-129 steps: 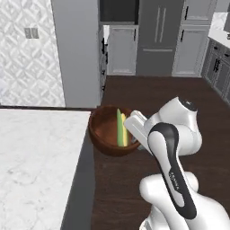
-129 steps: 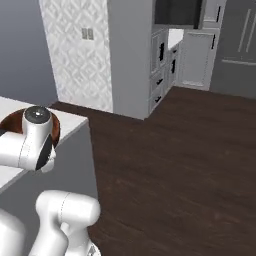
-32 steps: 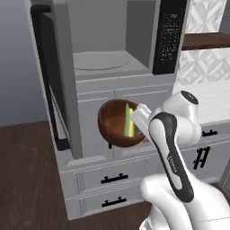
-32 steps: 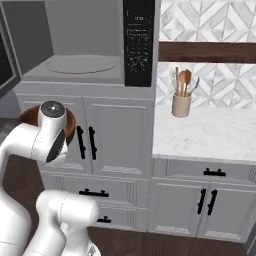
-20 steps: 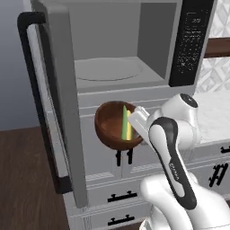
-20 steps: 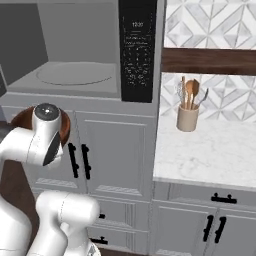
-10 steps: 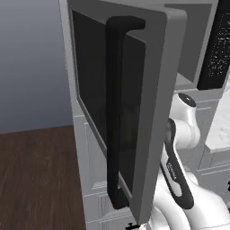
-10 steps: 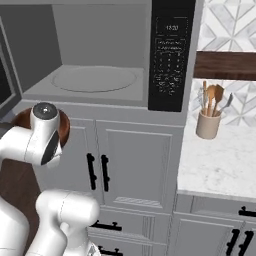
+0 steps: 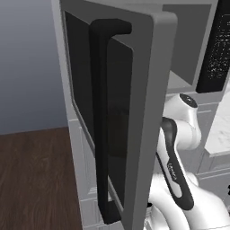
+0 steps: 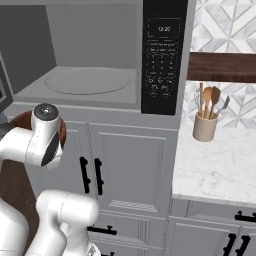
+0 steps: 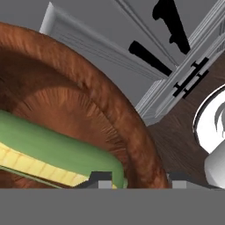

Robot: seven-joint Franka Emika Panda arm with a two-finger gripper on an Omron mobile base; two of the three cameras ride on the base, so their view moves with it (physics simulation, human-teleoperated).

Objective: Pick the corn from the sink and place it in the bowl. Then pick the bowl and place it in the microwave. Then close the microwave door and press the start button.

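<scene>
Reddish-brown and glossy, the bowl sits right under the hand camera, its rim curving from 10 o'clock down to 5 o'clock. The corn lies inside it, green husk uppermost with a strip of yellow kernels below, toward 7 o'clock. The fingers straddle the bowl's rim at 6 o'clock, one tip inside by the corn and one outside, holding the bowl.

In the right base view the bowl peeks out at 9 o'clock behind the white arm's joint, below the front ledge of the microwave. The oven cavity stands open, its round turntable bare, the black control panel at 1 o'clock. Grey cabinet doors with black handles sit beneath; on the marble counter at 3 o'clock a utensil crock holds wooden spoons.

From the left base view the microwave door is swung wide open toward the camera, its black bar handle running top to bottom.
</scene>
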